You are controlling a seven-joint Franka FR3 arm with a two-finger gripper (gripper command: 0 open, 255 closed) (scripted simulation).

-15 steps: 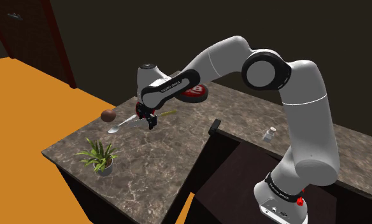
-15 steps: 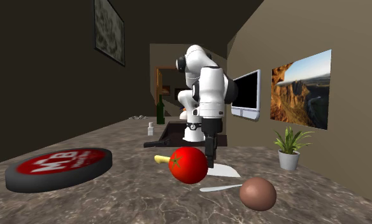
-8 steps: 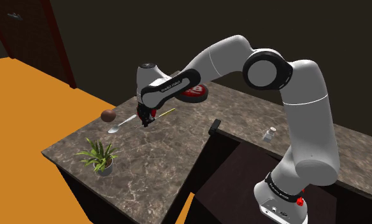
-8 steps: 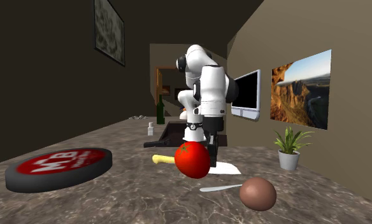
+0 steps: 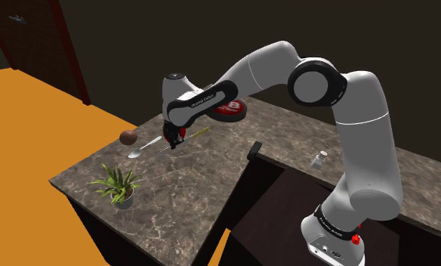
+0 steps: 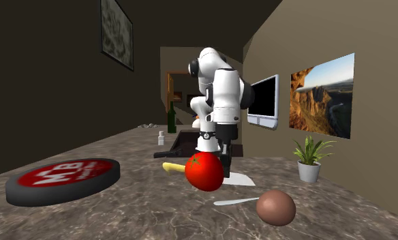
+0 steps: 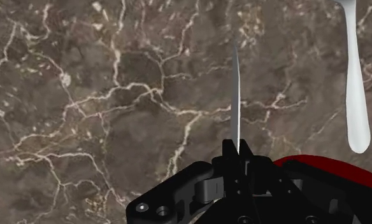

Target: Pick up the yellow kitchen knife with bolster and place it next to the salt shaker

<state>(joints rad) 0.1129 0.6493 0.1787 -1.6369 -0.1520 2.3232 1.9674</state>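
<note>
Black two-finger gripper (image 7: 237, 151) clamped on thin pale blade of yellow-handled kitchen knife (image 5: 198, 133). Fingers almost meeting. Blade edge-on, running straight out ahead of jaws. Yellow handle sticks out on other side of jaws. Whether knife is clear of brown veined marble counter (image 7: 83, 95): cannot tell. Round red tomato (image 6: 204, 171) just beside jaws. White spoon (image 7: 357, 89) near, on tomato's side. Brown egg-shaped ball (image 6: 275, 207) farther out past spoon. Small white salt shaker (image 5: 319, 159) well apart from jaws and knife.
</note>
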